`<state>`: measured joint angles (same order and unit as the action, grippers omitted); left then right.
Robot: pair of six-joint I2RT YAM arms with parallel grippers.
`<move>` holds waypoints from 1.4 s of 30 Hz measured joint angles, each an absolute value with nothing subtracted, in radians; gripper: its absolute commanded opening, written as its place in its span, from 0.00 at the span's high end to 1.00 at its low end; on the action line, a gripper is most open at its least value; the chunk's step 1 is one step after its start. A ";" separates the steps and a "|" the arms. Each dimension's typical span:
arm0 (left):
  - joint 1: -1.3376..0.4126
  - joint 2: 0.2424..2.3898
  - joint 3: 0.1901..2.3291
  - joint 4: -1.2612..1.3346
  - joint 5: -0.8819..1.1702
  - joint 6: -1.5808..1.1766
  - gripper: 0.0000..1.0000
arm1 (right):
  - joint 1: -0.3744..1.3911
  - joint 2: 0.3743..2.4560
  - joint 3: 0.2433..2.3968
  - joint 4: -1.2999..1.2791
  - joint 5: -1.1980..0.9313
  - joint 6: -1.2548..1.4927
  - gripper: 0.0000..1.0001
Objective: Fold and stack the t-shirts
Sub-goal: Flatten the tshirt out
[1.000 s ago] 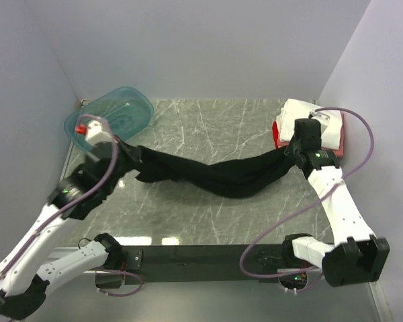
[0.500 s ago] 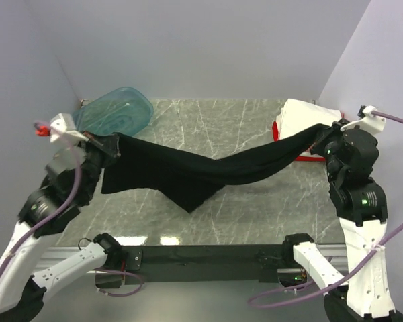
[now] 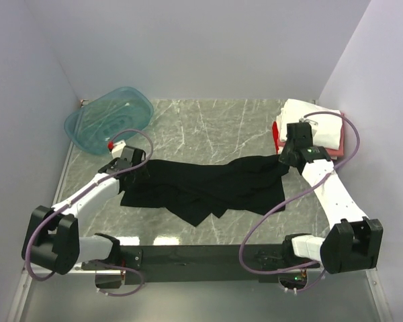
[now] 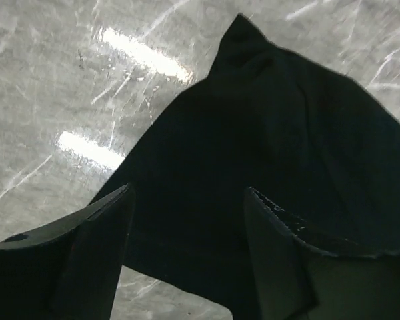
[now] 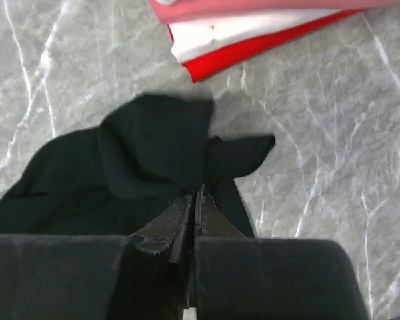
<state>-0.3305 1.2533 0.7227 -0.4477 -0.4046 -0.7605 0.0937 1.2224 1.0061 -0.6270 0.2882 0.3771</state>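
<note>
The black t-shirt (image 3: 201, 184) lies crumpled across the middle of the marble table (image 3: 221, 124). My left gripper (image 3: 131, 169) hovers low over its left end with the jaws open; in the left wrist view the black cloth (image 4: 273, 133) spreads flat beneath the left gripper (image 4: 187, 227), apart from both fingers. My right gripper (image 3: 287, 159) is shut on the shirt's right end; in the right wrist view the bunched cloth (image 5: 153, 147) rises from the tips of the right gripper (image 5: 195, 199). Folded white (image 3: 316, 121), pink (image 3: 349, 142) and red (image 3: 276, 136) t-shirts are stacked at the back right.
A translucent teal tub (image 3: 107, 119) leans at the back left corner. Walls close the table on the left, back and right. The folded stack's red edge (image 5: 240, 57) lies just beyond the right gripper. Bare marble (image 3: 208, 121) stretches behind the shirt.
The shirt hung stretched in the air between both grippers; now it lies on the table. Both arms came down and inward. The left gripper opened and let go of the cloth.
</note>
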 measured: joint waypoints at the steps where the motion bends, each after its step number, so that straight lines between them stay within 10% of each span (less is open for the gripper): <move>1: -0.331 1.254 0.715 -0.446 -0.404 -0.760 0.27 | 0.094 1.222 1.005 -0.628 0.288 0.377 1.00; 42: -0.189 0.856 0.417 -0.484 -0.403 -1.087 0.38 | 0.091 1.203 0.953 -0.484 0.215 0.372 1.00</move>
